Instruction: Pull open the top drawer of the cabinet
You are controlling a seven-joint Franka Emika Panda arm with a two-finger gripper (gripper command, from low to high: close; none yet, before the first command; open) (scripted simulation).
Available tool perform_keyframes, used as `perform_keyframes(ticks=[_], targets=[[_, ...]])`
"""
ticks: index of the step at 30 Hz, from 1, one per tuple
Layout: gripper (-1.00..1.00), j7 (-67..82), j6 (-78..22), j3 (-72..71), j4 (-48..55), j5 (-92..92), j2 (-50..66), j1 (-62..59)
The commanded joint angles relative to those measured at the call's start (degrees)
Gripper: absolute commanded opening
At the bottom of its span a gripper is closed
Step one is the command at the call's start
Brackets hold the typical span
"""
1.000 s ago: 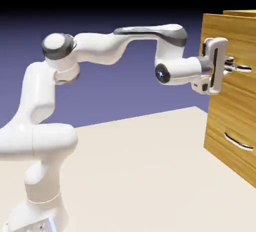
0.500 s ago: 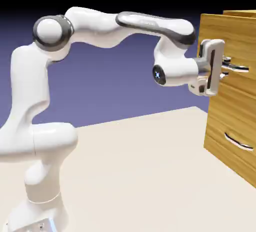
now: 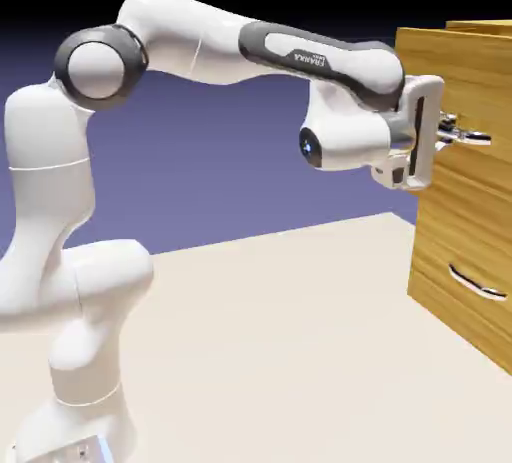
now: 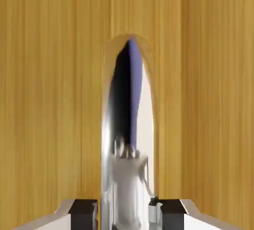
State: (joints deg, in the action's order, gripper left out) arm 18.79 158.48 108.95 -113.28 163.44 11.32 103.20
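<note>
Top drawer [image 3: 470, 141] handle [image 4: 128, 124] between fingers [image 4: 83, 213], in both views.

Cream table [image 3: 300, 351], blue-violet backdrop [image 3: 230, 171]

- The exterior view looks from beside the robot, level with the arm's upper reach, standing well back. The white arm [image 3: 200, 41] rises from the lower left and stretches to the right.
- At this view's right edge stands the cabinet [image 3: 470, 221], cut off by the frame, with the pale table [image 3: 280, 351] below and a blue-violet backdrop behind.
- The hand view looks straight along the gripper [image 4: 127, 213], very close to the wood of the top drawer [image 4: 49, 100], which fills the frame.
- Both views share the silver handle [image 4: 128, 124] of that drawer: small at the right in the exterior view, large and central in the hand view.
</note>
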Motion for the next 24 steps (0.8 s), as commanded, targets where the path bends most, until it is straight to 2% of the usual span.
perform_keyframes(ticks=[1,9,15,19,24], targets=[[-1.0,-1.4,-0.3,2.1,-0.8,-0.6,1.0,1.9],[-1.0,6.4,0.9,17.3,-0.8,2.5,-3.3,18.4],[-1.0,-5.0,-1.9,26.6,-11.1,-2.8,7.8,26.3],[-1.0,-0.8,-1.2,34.3,-11.6,-1.1,6.5,34.6],[-1.0,-8.2,-2.3,40.2,-21.5,-5.4,16.9,40.1]])
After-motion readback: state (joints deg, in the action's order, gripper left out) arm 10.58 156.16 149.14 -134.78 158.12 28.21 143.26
